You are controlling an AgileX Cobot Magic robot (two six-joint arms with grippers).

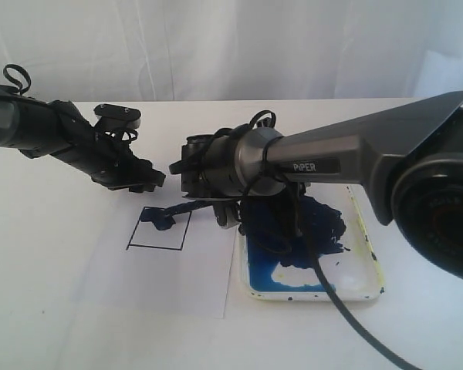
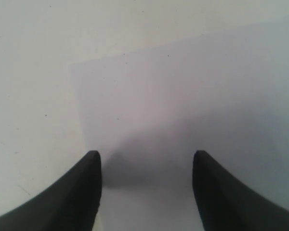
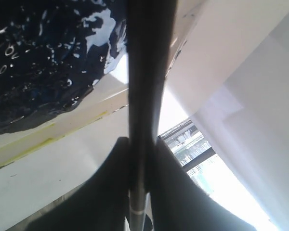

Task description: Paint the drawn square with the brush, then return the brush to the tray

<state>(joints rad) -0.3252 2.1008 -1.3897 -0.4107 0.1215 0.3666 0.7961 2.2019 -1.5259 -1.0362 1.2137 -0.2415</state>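
The drawn square [image 1: 159,229] sits on a white paper sheet [image 1: 170,281], with a dark blue blotch in its far corner. My right gripper [image 1: 225,210] [image 3: 143,144] is shut on the brush [image 1: 181,210] [image 3: 144,72], whose black shaft runs between the fingers; the white band shows near the handle end. The brush tip rests in the blotch inside the square. The tray [image 1: 363,291] [image 3: 62,127] lies right of the sheet, smeared with dark blue paint. My left gripper [image 1: 154,181] [image 2: 145,159] stands open just beyond the square, low over the paper's far edge, holding nothing.
The right arm's black cable [image 1: 347,308] trails across the tray toward the front. A white curtain [image 1: 231,46] hangs behind the white table [image 1: 46,308]. Yellowish stains [image 1: 370,247] mark the tray's right rim.
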